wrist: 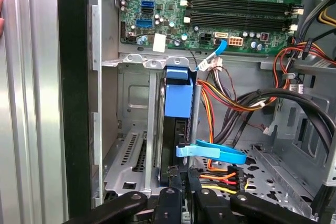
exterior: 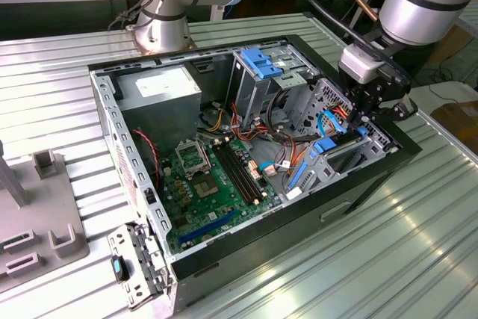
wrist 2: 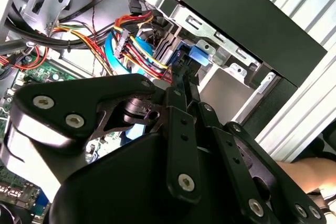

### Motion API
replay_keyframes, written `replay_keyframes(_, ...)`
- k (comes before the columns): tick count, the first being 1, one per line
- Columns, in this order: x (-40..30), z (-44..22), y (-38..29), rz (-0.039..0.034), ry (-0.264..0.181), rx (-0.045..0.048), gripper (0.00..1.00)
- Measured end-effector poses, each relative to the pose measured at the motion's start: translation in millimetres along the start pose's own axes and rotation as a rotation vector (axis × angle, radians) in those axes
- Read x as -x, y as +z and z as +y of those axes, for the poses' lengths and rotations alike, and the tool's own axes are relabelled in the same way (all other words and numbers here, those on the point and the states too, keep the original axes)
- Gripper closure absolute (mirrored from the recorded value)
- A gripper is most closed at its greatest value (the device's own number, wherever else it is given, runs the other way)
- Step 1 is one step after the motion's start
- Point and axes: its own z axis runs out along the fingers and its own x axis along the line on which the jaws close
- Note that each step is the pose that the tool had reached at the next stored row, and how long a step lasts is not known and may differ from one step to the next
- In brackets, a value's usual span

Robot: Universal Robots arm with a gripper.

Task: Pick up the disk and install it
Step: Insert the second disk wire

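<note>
Inside the drive bay, the disk (wrist: 176, 129) stands on edge, end effector (wrist: 181, 192) clamped on it.

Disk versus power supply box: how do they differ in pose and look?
The disk stands on edge in a drive bay; the power supply box sits flat with its white label facing up. The disk is slim with a light-blue bracket; the power supply box is far bulkier, plain grey. Both sit inside the open computer case.
</note>
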Motion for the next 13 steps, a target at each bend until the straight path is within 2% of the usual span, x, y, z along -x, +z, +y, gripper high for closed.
replay_keyframes(4,-0.1,-0.1,0.2,-0.0002,0.0,0.0037,0.84)
replay_keyframes(11,0.0,1.5,8.3,0.005,0.025,0.004,0.84)
replay_keyframes(13,0.0,1.8,10.1,0.0045,0.027,0.0038,0.84)
